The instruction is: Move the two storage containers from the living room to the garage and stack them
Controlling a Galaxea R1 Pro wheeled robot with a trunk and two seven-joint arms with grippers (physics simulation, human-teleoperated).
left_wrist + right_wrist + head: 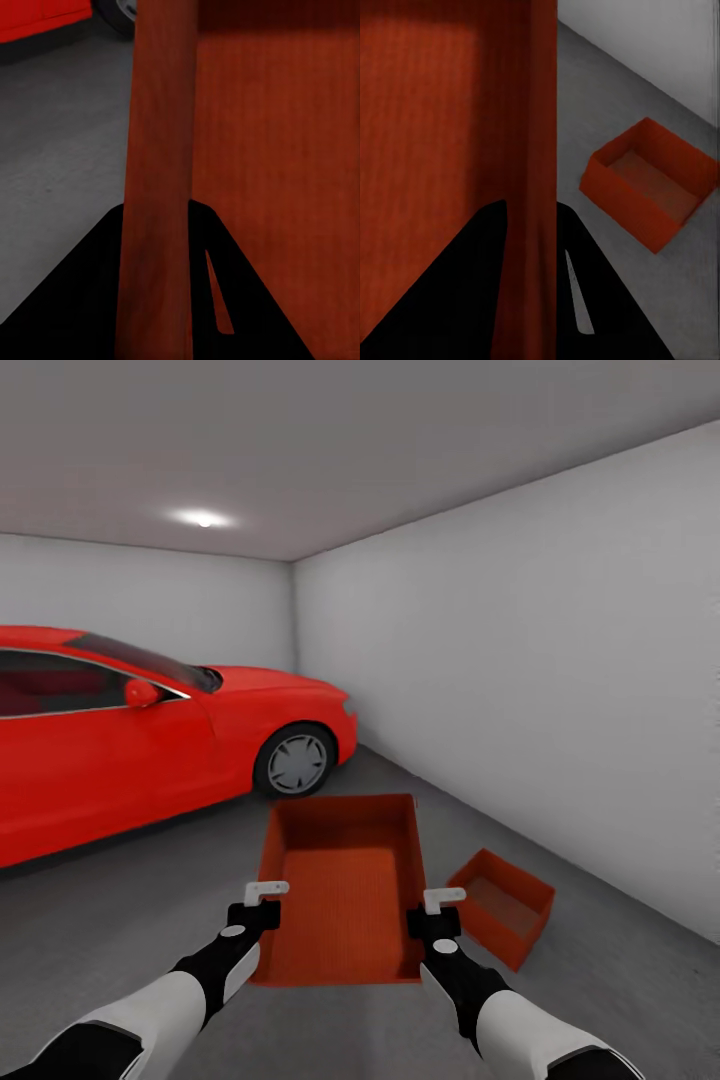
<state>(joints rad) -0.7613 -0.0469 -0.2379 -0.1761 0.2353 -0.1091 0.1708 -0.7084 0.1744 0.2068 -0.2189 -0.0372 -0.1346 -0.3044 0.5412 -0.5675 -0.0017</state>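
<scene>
Robot is standing in the garage w/ grey walls (520, 640) and a dark concrete floor (120, 920). Both arms are reaching fwd, carrying one orange-red storage container (345, 890) between them, held up off the floor in front of the robot.

Left end effector (262, 900) is clamping the held container's left wall about midway along; in left wrist view the wall (157, 187) is running straight between the two dark fingers (75, 300), one each side, so it's closed on that wall. Right end effector (440, 908) is doing the same on the right wall; right wrist view is showing the wall (540, 150) pinched between its fingers (457, 285), ribbed bottom of the bin on the inner side.

Second storage container (502, 905) is sitting on the floor, open side up, just right of the held one and lower, turned at an angle to it. Right wrist cam is also catching it (649, 184), apart from the held bin, grey floor around it.

Shiny red car (130, 730) is parked at left, front wheel (295, 760) well beyond the bins. Ceiling light (203, 518) is glowing overhead.
</scene>
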